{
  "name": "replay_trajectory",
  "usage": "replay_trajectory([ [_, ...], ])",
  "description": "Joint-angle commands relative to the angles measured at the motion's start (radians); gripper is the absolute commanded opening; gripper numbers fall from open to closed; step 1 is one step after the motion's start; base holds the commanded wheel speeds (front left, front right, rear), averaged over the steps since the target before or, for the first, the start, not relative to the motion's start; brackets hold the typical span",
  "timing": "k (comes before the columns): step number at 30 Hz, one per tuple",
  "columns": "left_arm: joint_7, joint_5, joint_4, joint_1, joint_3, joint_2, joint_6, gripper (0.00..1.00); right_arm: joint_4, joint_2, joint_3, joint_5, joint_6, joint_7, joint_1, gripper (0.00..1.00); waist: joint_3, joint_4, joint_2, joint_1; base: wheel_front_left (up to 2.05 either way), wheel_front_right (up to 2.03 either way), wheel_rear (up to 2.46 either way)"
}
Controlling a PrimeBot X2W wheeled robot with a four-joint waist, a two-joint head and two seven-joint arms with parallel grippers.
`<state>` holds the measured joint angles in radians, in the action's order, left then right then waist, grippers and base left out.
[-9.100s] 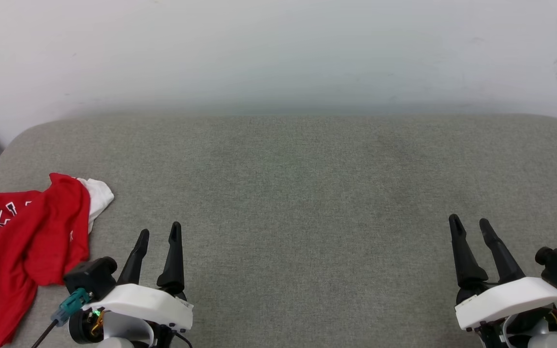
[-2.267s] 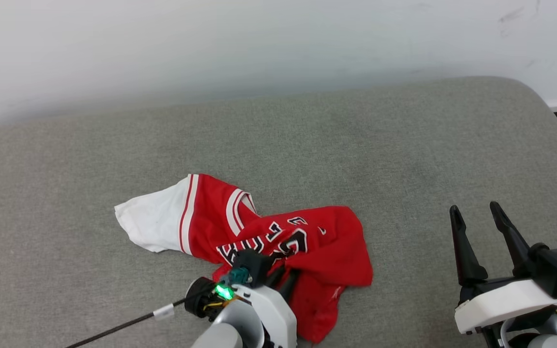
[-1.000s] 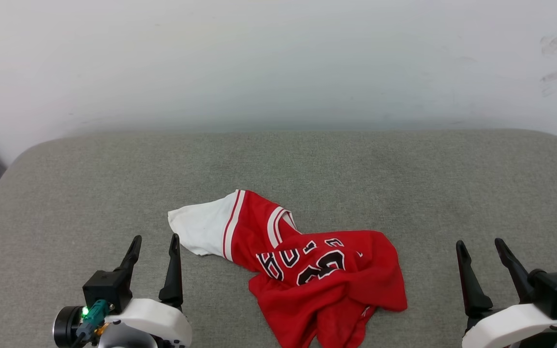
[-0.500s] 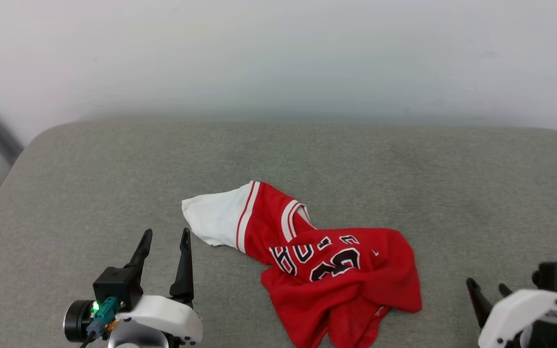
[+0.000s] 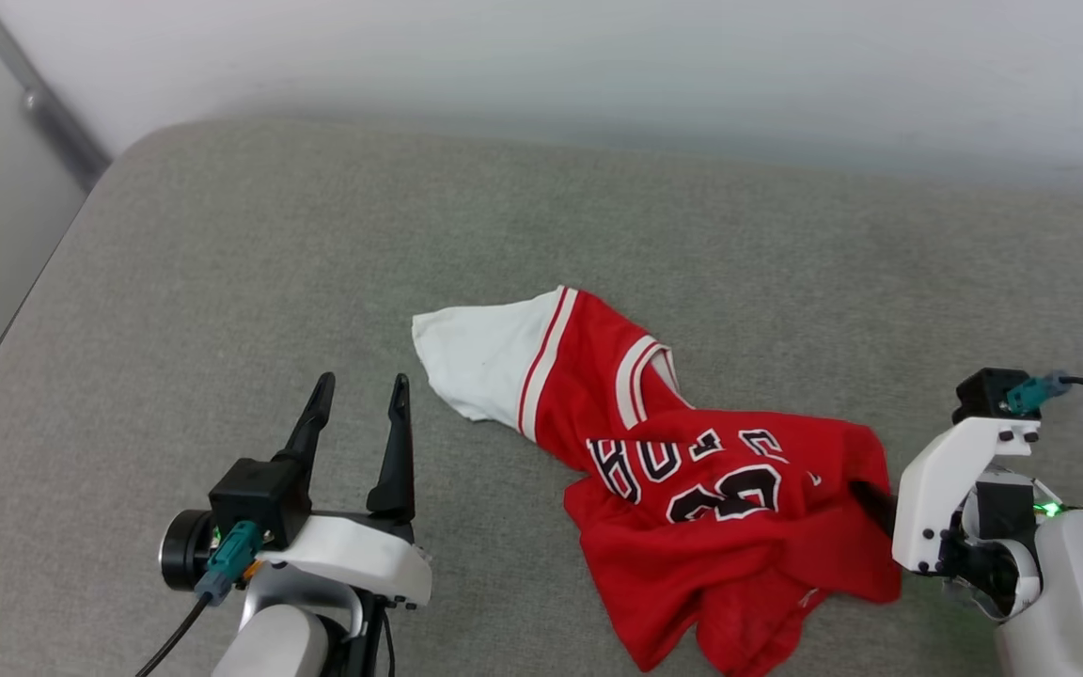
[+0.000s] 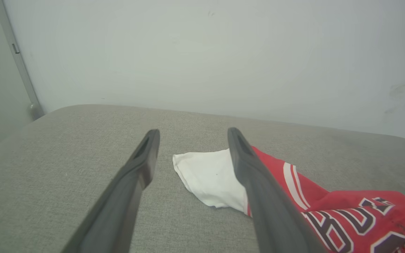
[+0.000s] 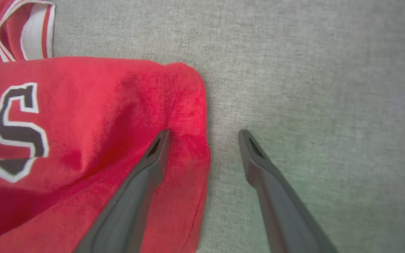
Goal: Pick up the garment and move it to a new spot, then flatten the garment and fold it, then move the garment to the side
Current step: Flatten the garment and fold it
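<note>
Grey fabric-covered cushion point(image 5: 222, 282) set against a plain white wall point(image 5: 598, 56), seen from above w/ a grey rail point(image 5: 34, 99) at the far L corner. Red basketball jersey point(image 5: 739, 555) lies crumpled near the middle of the cushion, a bit to the R. Its white short sleeve point(image 5: 480, 362) is spread out toward the far L, w/ red-white striped trim at the sleeve seam and neckline point(image 5: 640, 376). Black, white-outlined lettering point(image 5: 720, 489) faces up, partly lost in folds. L gripper point(image 5: 360, 381) hovers above the cushion at the near L w/ fingers spread apart and nothing btwn them, pointing away from the robot; it is just beside the sleeve and not touching it. R gripper point(image 7: 204, 131) is angled down at the jersey's R edge, fingers parted wide and straddling that edge: one finger point(image 7: 153, 158) over the red cloth, the other point(image 7: 255, 158) over bare cushion. Cannot tell whether the tips touch the cloth; nothing is clamped.
</note>
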<state>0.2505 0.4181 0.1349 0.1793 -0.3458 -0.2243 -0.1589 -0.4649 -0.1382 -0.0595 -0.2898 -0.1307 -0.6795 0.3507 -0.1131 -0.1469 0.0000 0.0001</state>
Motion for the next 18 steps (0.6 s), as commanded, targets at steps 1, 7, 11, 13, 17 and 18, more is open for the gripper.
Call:
replay_trajectory([
  [1,0.009,-0.005,0.010,0.018,-0.005,0.008,0.007,1.00,-0.056,-0.011,0.025,-0.018,0.000,-0.007,0.031,1.00,-0.034,-0.031,0.0000,-0.0001,0.00,0.00,0.00],
  [7,0.012,-0.004,0.035,0.030,-0.001,0.023,0.016,1.00,-0.238,-0.003,0.073,-0.066,0.000,-0.051,0.032,0.69,-0.043,-0.037,0.0000,-0.0001,0.00,0.00,0.00],
  [11,0.013,-0.009,0.045,0.028,0.001,0.026,0.015,1.00,-0.263,-0.015,0.083,-0.077,0.000,-0.020,0.050,0.00,-0.035,-0.030,0.0000,-0.0001,0.00,0.00,0.00],
  [13,0.014,-0.007,0.052,0.022,0.004,0.025,0.018,1.00,-0.253,-0.028,0.081,-0.080,0.000,0.031,0.080,0.00,-0.023,-0.021,0.0000,-0.0001,0.00,0.00,0.00],
  [17,0.015,-0.010,0.059,0.012,0.004,0.021,0.023,1.00,-0.217,-0.067,0.062,-0.073,0.000,0.136,0.143,0.00,0.000,-0.005,0.0000,-0.0001,0.00,0.00,0.00],
  [18,0.015,-0.010,0.058,0.009,0.004,0.020,0.022,1.00,-0.206,-0.070,0.060,-0.070,0.000,0.159,0.154,0.00,0.005,-0.001,0.0000,-0.0001,0.00,0.00,0.00],
])
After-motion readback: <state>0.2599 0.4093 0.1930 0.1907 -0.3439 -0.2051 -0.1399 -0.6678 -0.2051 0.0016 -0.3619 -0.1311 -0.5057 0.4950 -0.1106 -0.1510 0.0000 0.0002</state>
